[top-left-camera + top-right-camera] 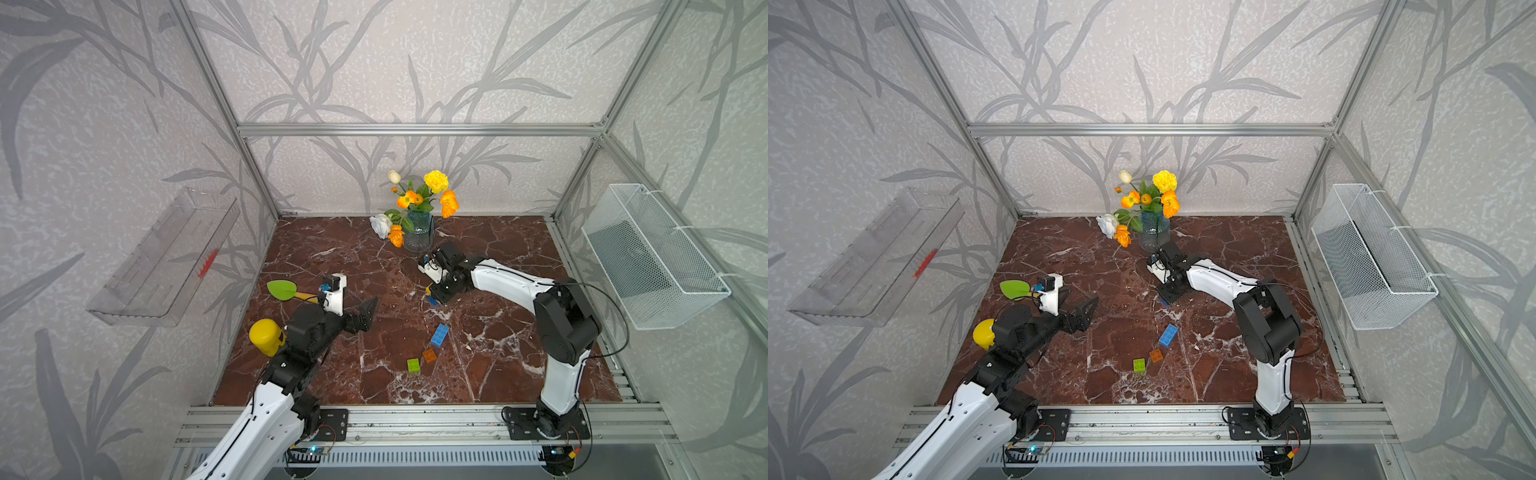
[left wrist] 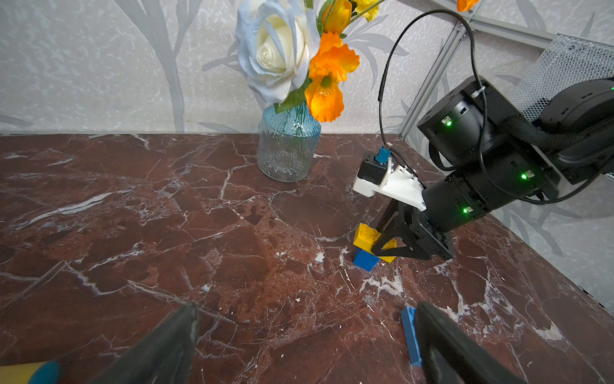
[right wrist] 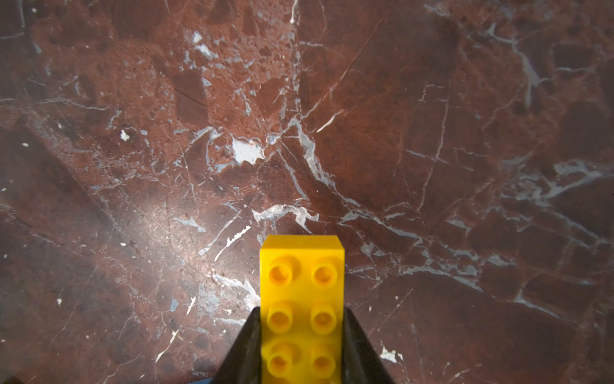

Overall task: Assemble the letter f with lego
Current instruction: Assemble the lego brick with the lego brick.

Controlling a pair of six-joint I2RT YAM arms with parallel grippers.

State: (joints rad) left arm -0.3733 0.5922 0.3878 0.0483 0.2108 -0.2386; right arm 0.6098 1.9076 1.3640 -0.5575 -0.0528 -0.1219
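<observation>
The right gripper (image 2: 387, 246) is clenched on the long sides of the long yellow brick (image 3: 300, 299). The brick is studs up, with one end upon the short blue brick (image 2: 364, 260), near the middle of the table (image 1: 332, 257). This hold probably lets the arm press the two together. The left gripper (image 1: 369, 312) hangs released and empty at 9 o'clock from them. Toward 6 o'clock the long blue brick (image 1: 439, 335), the orange brick (image 1: 429, 355) and the green brick (image 1: 413, 365) lie loose.
</observation>
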